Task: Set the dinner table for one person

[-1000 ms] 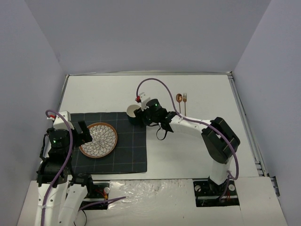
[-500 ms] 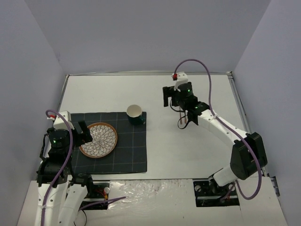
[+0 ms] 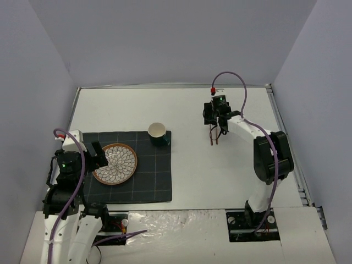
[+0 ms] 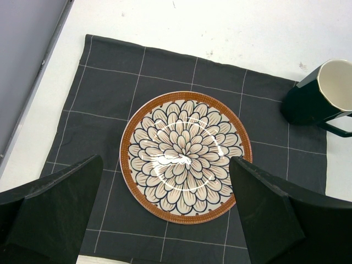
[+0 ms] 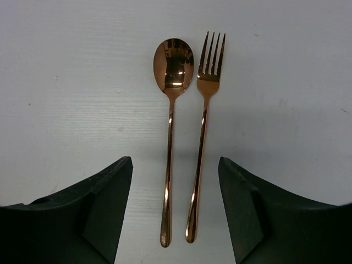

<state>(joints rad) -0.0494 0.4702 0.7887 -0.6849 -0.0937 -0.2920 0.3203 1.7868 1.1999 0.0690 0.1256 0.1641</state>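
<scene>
The white dinner table point(image 3: 115, 110) carries a dark grid-lined placemat point(image 3: 148, 181). A flower-patterned plate point(image 3: 114, 163) with a brown rim lies on the placemat's left half. A dark green mug point(image 3: 158, 133) with a cream inside stands at its far right corner. A copper spoon point(image 5: 171, 110) and fork point(image 5: 204, 110) lie side by side on the bare table. My right gripper point(image 3: 215, 122) hovers over them, open and empty point(image 5: 175, 162), with the handle ends between its fingers. My left gripper point(image 3: 96, 154) is open and empty above the plate point(image 4: 185, 157).
Metal rails run along the table's edges, one on the right point(image 3: 283, 137). Grey walls enclose the left, back and right sides. The mug also shows in the left wrist view point(image 4: 322, 99). The right arm's purple cable point(image 3: 236, 82) arcs above its wrist.
My right gripper has left the mug standing on the placemat corner and swung right to hover over the spoon and fork. The left arm has not moved.
</scene>
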